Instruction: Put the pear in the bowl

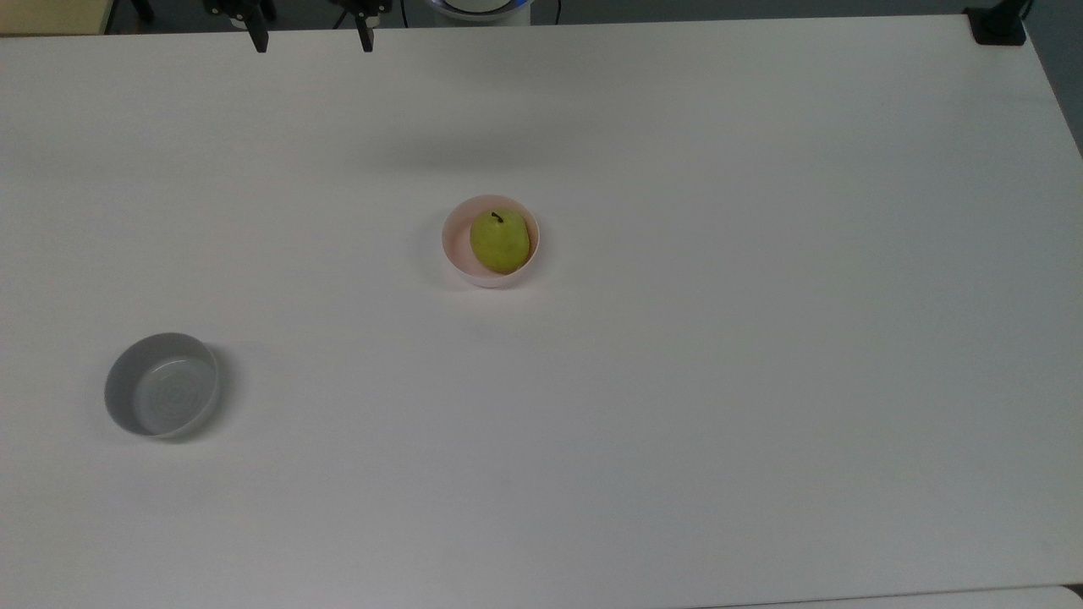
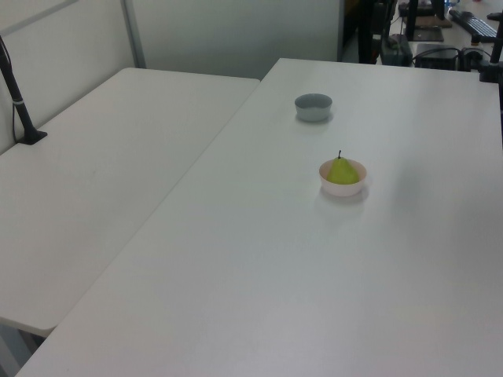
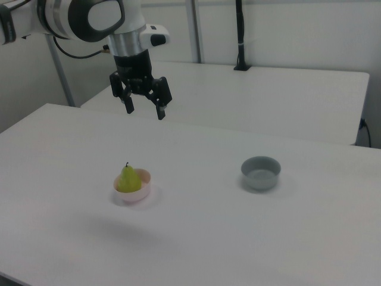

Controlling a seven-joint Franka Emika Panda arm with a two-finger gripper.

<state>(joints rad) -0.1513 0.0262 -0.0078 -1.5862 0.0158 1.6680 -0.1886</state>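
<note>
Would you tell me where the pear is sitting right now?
The pear sits inside the pink bowl near the table's middle in the top view, far to the right of the grey bowl.

I see black two-finger gripper (image 1: 310, 38) cut by top view's upper edge, fingertips alone showing | yellow-green pear's (image 3: 127, 179) underside hidden inside pale pink plastic bowl (image 3: 141, 192)

A lab or office room: plain white tables (image 2: 259, 259), a keyboard (image 2: 479, 23) far right, a clamped black camera pole (image 2: 17, 98).
</note>
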